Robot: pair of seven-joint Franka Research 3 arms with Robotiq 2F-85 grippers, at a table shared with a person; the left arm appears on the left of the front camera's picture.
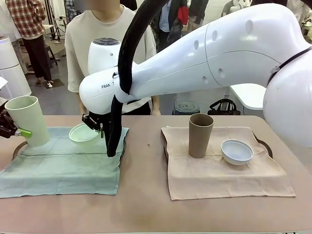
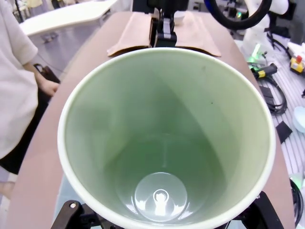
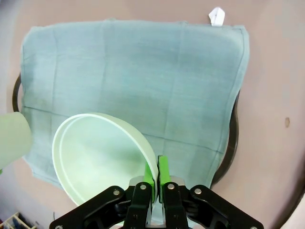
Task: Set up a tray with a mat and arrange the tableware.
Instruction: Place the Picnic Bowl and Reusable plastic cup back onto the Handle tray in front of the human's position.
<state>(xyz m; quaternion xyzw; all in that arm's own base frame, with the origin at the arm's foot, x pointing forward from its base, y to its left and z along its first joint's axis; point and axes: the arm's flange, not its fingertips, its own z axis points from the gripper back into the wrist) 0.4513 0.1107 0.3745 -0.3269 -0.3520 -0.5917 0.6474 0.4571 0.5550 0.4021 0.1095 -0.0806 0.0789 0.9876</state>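
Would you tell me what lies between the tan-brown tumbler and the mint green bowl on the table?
In the front view, between the tan-brown tumbler and the mint green bowl lies bare table, crossed by the right arm's hanging black cable.

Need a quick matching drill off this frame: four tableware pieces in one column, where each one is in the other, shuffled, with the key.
Things:
1. mint green tumbler
2. mint green bowl
3. tan-brown tumbler
4. pale blue-white bowl

Places:
A. standing upright on the beige mat
B. pinched at its rim by the right gripper
C. lying on the beige mat, nearer the right edge
D. gripped by the left gripper at the green mat

Pairs: 1-D, 2-B, 3-A, 4-C
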